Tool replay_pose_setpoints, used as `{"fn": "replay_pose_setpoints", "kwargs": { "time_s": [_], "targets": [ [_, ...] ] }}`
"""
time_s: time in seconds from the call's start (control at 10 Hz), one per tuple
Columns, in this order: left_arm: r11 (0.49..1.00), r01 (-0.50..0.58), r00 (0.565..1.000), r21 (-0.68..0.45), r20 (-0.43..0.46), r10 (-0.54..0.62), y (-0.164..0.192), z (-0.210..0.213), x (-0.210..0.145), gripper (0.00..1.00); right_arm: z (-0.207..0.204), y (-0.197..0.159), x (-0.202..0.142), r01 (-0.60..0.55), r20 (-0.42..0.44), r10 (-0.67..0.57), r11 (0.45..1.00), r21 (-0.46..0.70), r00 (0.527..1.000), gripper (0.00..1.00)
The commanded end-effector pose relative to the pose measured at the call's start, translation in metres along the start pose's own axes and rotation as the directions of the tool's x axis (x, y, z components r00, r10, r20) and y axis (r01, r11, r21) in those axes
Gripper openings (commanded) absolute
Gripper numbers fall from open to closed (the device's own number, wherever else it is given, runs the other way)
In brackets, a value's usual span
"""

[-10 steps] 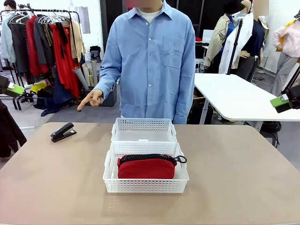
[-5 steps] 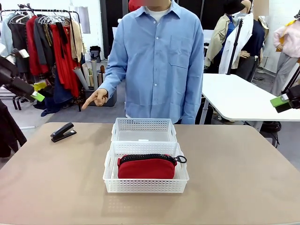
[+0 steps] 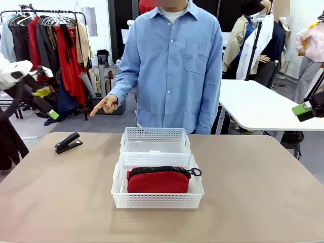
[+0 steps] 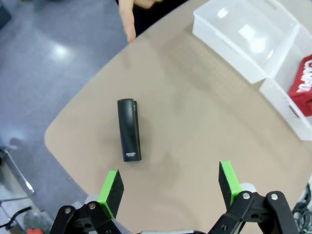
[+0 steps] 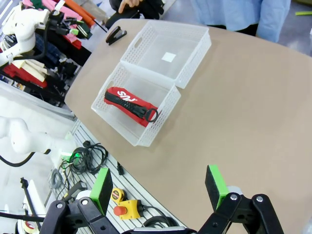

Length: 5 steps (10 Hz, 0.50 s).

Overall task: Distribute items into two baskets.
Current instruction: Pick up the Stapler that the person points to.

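The left pincer (image 4: pixel 170 183) hangs above the surface's left corner, spread wide and gripping nothing, with the stapler (image 4: pixel 129 129) below and ahead of its green pads. The right pincer (image 5: pixel 159 186) is off the right side, just as wide and holding nothing.

The black stapler lies on the left of the surface, well apart from the baskets, its long axis roughly left to right in the front view. A person's hand (image 3: pixel 105 105) points a finger down toward it. At the middle, the far basket (image 3: pixel 155 134) touches the near basket (image 3: pixel 157 201), which holds the red pouch (image 3: pixel 158 179) lengthwise left to right, zipper uppermost with its pull ring at the right end.

The surface (image 3: pixel 253 192) is tan; behind it are a clothes rack (image 3: pixel 50 45) and a white table (image 3: pixel 253 106).
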<state>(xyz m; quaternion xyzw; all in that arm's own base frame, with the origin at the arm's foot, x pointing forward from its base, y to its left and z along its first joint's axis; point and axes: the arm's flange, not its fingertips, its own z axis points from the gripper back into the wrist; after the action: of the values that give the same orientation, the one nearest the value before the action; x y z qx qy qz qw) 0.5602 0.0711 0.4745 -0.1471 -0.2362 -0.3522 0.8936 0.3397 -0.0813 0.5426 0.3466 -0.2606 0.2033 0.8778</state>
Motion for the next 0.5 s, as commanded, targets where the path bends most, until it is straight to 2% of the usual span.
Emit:
{"fn": "replay_pose_setpoints", "kwargs": {
  "time_s": [0.0,0.2,0.4],
  "targets": [
    [0.996,0.089,0.992,0.026,-0.095,-0.086,0.013,-0.009,0.014,1.0,0.001,-0.001,0.001,0.0,-0.007,0.0,1.0,-0.004,1.0,1.0],
    [0.987,0.159,0.974,0.018,-0.166,-0.153,0.017,-0.021,0.02,1.0,0.001,-0.001,0.001,0.0,-0.007,0.0,1.0,-0.004,1.0,1.0],
    [0.984,0.177,0.959,0.007,-0.225,-0.171,0.023,-0.034,0.026,1.0,0.001,-0.001,0.001,0.0,-0.007,0.0,1.0,-0.004,1.0,1.0]
  ]
}}
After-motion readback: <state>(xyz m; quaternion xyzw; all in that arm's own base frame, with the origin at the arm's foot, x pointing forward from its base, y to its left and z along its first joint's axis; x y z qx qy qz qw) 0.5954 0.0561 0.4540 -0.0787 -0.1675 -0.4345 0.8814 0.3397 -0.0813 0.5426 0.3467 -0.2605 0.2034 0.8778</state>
